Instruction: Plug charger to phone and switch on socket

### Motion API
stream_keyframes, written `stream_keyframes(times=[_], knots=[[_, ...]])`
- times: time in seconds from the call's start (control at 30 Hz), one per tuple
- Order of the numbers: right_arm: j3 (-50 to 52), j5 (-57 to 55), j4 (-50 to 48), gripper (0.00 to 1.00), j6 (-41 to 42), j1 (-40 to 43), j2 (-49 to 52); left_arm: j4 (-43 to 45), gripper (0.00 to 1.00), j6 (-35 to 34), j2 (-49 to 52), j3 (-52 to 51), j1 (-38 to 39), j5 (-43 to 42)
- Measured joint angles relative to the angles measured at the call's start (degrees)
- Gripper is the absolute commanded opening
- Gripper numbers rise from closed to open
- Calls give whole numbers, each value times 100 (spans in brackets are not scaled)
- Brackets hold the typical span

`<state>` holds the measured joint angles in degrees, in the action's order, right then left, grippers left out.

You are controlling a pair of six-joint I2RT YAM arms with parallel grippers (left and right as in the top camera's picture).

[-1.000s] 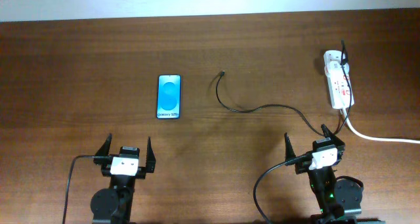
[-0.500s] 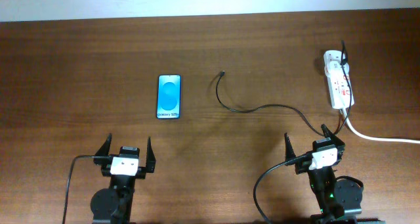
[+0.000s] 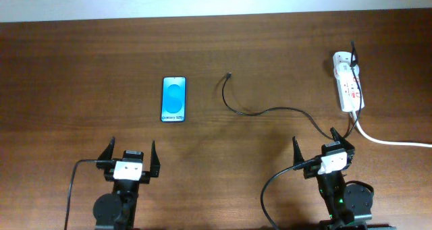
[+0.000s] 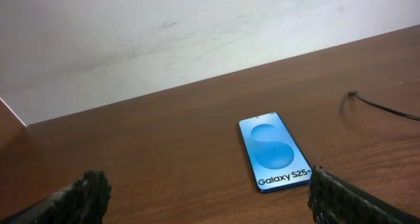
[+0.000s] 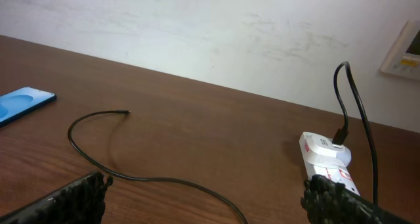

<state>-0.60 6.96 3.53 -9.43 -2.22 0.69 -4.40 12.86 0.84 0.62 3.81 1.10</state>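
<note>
On the table (image 3: 81, 68), phone (image 3: 173, 100) left of centre, charger (image 3: 263, 111) between it and the socket (image 3: 347, 88) at far right

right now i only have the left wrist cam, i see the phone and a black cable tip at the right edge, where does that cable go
Observer: The charger curves back from its tip, then runs right across the table to the socket, where a black plug sits in the far end.
Operator: is the other arm holding it
Observer: No. The right gripper is open near the table's front edge, and the cable lies loose on the wood.
Operator: socket switched on yet
Observer: Its switches show red, but I cannot tell whether they are on or off.
</note>
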Motion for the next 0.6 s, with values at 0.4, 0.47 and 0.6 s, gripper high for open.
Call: stream_keyframes(times=[0.4,0.47,0.6], knots=[[0,0,0,98,2,0,0,-20,99,-221,0,17,0,0],[0,0,0,98,0,0,0,-57,99,-225,0,59,0,0],[0,0,0,98,0,0,0,-173,99,-376,4,291,0,0]])
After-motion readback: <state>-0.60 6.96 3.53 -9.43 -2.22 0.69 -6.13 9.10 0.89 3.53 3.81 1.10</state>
